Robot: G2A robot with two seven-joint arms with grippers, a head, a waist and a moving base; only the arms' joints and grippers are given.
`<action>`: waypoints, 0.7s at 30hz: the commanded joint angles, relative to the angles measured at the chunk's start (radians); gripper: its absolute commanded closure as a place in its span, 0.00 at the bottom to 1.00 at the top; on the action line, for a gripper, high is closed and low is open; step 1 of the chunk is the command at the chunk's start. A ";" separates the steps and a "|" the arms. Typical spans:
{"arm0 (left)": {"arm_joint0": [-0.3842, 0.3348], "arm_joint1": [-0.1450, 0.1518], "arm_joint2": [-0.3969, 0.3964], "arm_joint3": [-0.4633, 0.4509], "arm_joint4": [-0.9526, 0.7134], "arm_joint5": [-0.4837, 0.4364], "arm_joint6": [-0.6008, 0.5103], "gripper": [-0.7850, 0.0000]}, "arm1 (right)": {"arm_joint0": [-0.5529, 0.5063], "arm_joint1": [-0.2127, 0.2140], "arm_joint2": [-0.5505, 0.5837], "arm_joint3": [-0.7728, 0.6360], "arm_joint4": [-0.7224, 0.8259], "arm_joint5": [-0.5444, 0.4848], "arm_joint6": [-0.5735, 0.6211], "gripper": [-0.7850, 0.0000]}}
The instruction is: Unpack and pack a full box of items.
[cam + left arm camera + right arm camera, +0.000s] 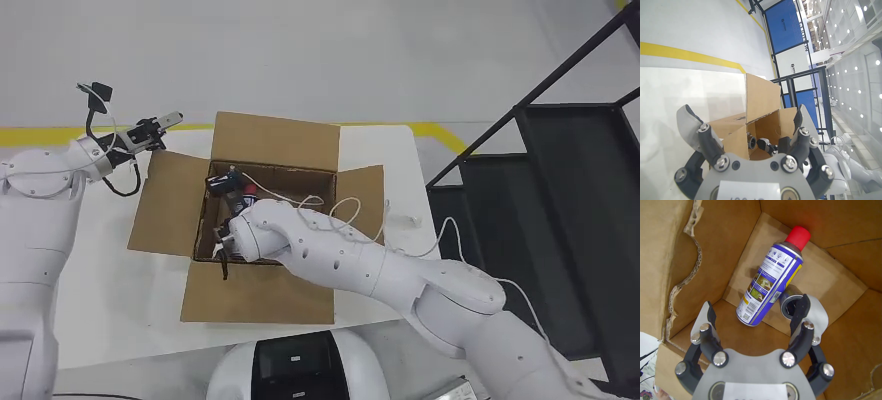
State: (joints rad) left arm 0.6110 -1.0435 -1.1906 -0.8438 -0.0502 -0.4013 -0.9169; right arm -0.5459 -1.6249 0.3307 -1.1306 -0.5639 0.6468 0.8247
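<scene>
Right hand: inside the box, fingers spread wide, holding nothing. A blue spray can with a red cap lies tilted on the box floor directly ahead of the fingertips. Its side rests on a metal sleeve, which sits right at one fingertip; whether they touch cannot be told.

Left hand: outside the box, over the worktop, fingers wide apart and empty, pointed at the box's near corner.

Risks, as judged:
- The can is propped, not flat. If the fingers close off-centre it may roll off the sleeve and slip from between the pads.
- The finger nearest the sleeve may push it or trap it along with the can.
- The torn flap edge beside the right hand could catch the can or the wrist on the way out.

Differences between views: the right wrist view gives the can's lean and its support. The top view, with the arm over much of the box mouth, gives the spread flaps and how far apart the two hands are. The left wrist view looks into the box from the side and shows the sleeve's open bore.
</scene>
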 commanded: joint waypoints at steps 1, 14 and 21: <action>0.000 0.000 0.000 0.000 -0.001 0.000 0.000 0.00 | 0.002 -0.014 0.004 0.021 0.005 0.003 -0.007 0.00; 0.000 0.000 0.000 0.000 -0.001 0.000 0.000 0.00 | -0.002 -0.022 0.020 0.024 0.015 0.014 -0.019 0.00; 0.000 0.000 0.000 0.000 -0.001 0.000 0.000 0.00 | -0.002 -0.022 0.020 0.024 0.015 0.014 -0.019 0.00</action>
State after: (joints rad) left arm 0.6110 -1.0435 -1.1906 -0.8438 -0.0502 -0.4013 -0.9169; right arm -0.5480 -1.6468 0.3508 -1.1064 -0.5488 0.6605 0.8061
